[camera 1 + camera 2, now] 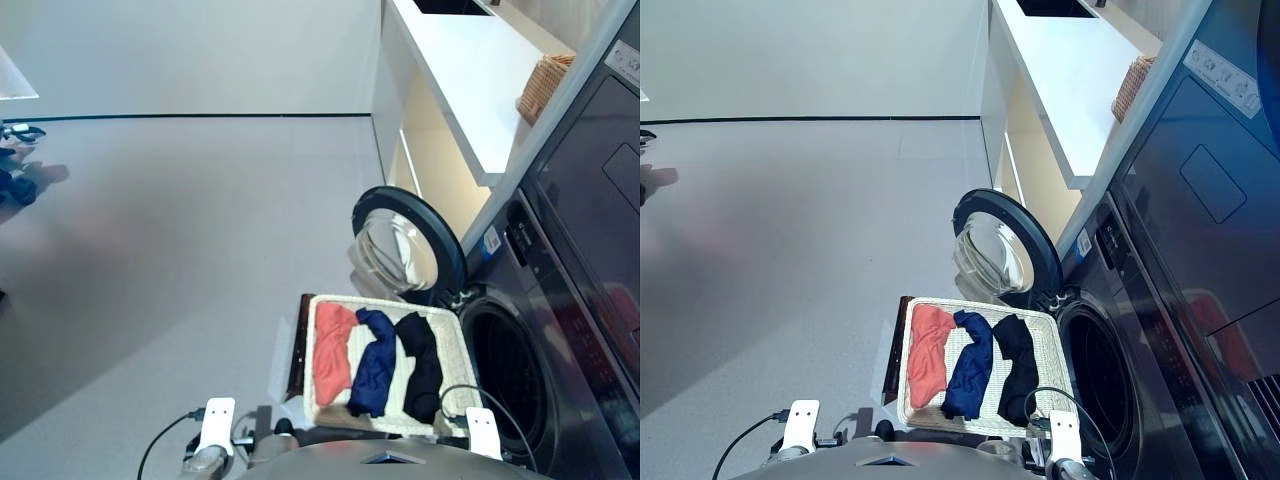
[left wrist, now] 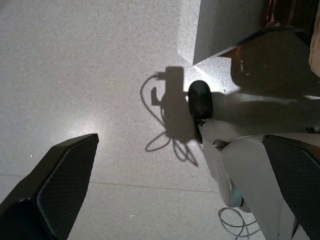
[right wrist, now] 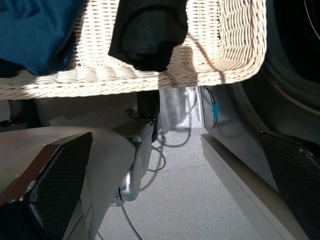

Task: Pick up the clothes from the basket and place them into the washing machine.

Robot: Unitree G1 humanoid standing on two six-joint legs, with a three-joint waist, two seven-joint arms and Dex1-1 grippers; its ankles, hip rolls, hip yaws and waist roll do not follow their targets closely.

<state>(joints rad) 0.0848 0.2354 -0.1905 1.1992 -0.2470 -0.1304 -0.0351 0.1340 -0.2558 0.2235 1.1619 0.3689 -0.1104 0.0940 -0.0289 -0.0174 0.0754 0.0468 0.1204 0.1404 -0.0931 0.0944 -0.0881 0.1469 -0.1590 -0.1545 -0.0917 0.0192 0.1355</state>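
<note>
Dark grey front-loading washing machine (image 1: 1160, 330), right side cut off by frame; round glass porthole door (image 1: 1002, 247) swung open. Cream-white woven wicker basket (image 1: 1052, 345) just beside drum mouth, holding coral-red garment (image 1: 928, 352), navy blue garment (image 1: 970, 365), black garment (image 1: 1017, 365) side by side. Grey floor (image 1: 180, 250) open to the left. Left claw (image 2: 180, 190) spread wide over floor, empty. Right claw (image 3: 175, 185) wide, empty, below basket rim.

Head pair: we look steeply down from the robot's head onto the basket (image 1: 385, 302), the washing machine (image 1: 560, 330) at the right and open floor (image 1: 150, 250) at the left; both eyes share this scene, slightly offset. Left wrist: we face the floor close up, between the left hand's fingers (image 2: 62, 185). Right wrist: we look from low and near at the basket's rim, which the head pair also shows.
</note>
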